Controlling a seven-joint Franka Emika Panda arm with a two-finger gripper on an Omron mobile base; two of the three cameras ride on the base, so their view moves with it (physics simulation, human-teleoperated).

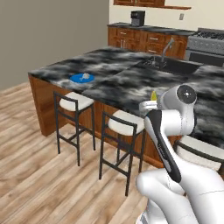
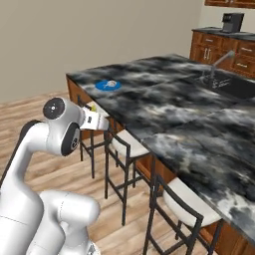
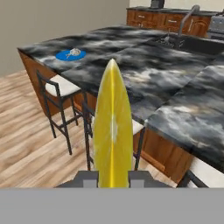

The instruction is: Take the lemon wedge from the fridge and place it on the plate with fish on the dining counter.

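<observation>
My gripper (image 3: pixel 113 179) is shut on the lemon wedge (image 3: pixel 113 127), a bright-yellow wedge that stands tall between the fingertips in the hand view. The wedge shows as a small yellow tip (image 1: pixel 154 94) by my wrist in the left base view and again (image 2: pixel 92 107) in the right base view. The gripper hangs in front of the dining counter (image 1: pixel 131 74), short of its near edge and above the stools. The blue plate with fish (image 1: pixel 82 78) lies near the counter's far-left corner, ahead and left of the gripper (image 3: pixel 70 54). The fridge is out of view.
Black bar stools with white seats (image 1: pixel 76 101) (image 1: pixel 124 122) line the counter's near side below the gripper. A sink with a tall faucet (image 1: pixel 168 63) is set into the counter's right part. Wall cabinets, a coffee machine (image 1: pixel 138 17) and a stove (image 1: pixel 208 41) stand behind. Wooden floor lies to the left.
</observation>
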